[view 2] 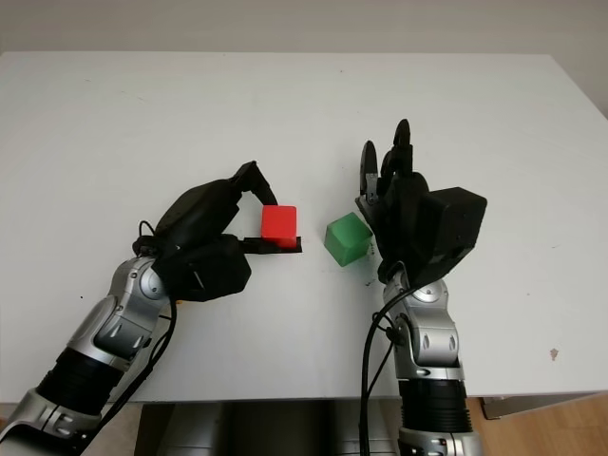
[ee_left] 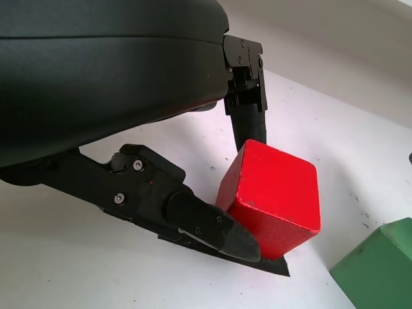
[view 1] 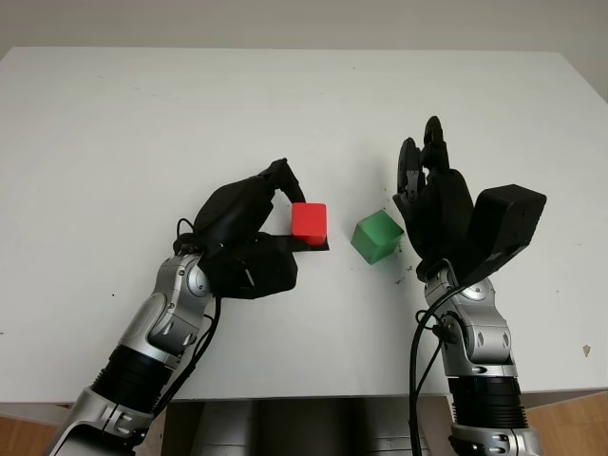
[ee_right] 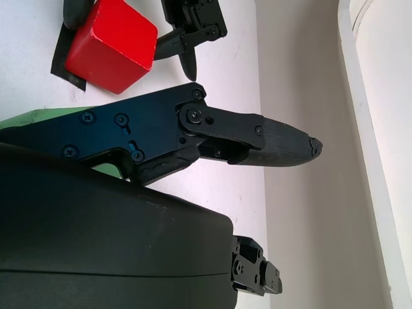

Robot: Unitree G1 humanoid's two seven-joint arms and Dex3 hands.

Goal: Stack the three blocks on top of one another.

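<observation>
A red block (view 1: 309, 220) sits on a thin black piece (view 1: 320, 246) near the middle of the white table. My left hand (view 1: 293, 223) is shut on the red block: in the left wrist view one finger (ee_left: 248, 125) presses its far top edge and the thumb (ee_left: 212, 225) its near lower face. A green block (view 1: 377, 237) lies tilted on the table just right of the red block (ee_left: 273, 196), a small gap between them. My right hand (view 1: 423, 166) stands open right beside the green block (view 2: 347, 238), on its right, fingers pointing away from me.
The white table (view 1: 142, 123) stretches wide to the left and behind the blocks. Its front edge runs just below both forearms. A few dark specks (view 1: 404, 271) dot the surface near the green block.
</observation>
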